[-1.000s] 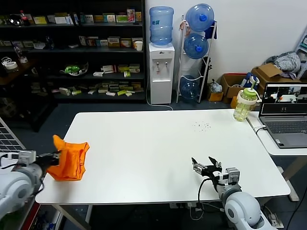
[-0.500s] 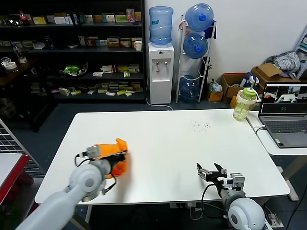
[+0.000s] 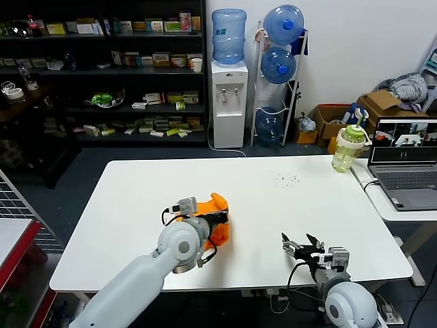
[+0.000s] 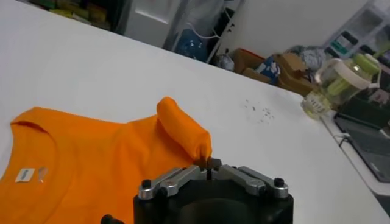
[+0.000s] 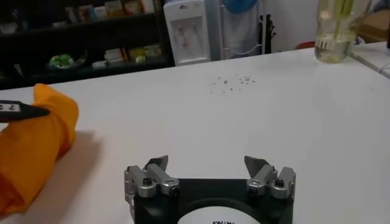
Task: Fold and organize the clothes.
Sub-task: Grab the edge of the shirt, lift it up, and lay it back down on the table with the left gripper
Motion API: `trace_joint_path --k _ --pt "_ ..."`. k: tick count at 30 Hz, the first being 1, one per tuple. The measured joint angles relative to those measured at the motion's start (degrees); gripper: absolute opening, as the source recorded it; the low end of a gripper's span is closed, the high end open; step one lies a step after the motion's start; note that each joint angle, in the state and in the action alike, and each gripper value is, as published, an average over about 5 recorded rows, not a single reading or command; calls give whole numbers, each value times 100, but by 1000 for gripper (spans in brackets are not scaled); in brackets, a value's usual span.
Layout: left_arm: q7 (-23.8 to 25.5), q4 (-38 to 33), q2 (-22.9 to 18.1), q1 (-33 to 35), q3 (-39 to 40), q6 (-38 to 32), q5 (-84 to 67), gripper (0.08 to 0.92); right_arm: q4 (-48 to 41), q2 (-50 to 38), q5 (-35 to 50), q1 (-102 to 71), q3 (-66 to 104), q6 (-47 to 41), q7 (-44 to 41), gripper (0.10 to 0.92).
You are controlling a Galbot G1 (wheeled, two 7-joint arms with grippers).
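The orange T-shirt [image 3: 217, 220] hangs bunched from my left gripper [image 3: 213, 214] over the middle of the white table [image 3: 136, 198]. In the left wrist view the shirt [image 4: 91, 173] trails back from the shut fingertips [image 4: 208, 162], which pinch a rolled fold; its neckline and a white label show, plain side up. My right gripper [image 3: 304, 244] rests open and empty near the table's front edge, right of the shirt. The right wrist view shows its spread fingers [image 5: 207, 164] and the shirt [image 5: 33, 143] off to one side.
A green-lidded drinking bottle [image 3: 347, 147] stands at the table's far right corner, beside a laptop [image 3: 408, 164] on an adjoining table. Small dark crumbs [image 3: 289, 179] lie on the far right part. Shelves, a water dispenser and boxes stand beyond.
My left arm has swept from the table's left edge toward the middle, carrying the orange shirt with it. The right gripper has stayed near the front edge, open.
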Motion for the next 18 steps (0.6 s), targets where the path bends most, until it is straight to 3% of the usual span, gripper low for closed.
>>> trace_joint_path --k 11,18 --pt "-101 223 -477 -177 254 -11 121 112 39 -12 9 -26 47 63 -42 823" --pt "42 136 -582 -83 151 -112 168 294 9 -5 -117 -47 122 353 -297 823"
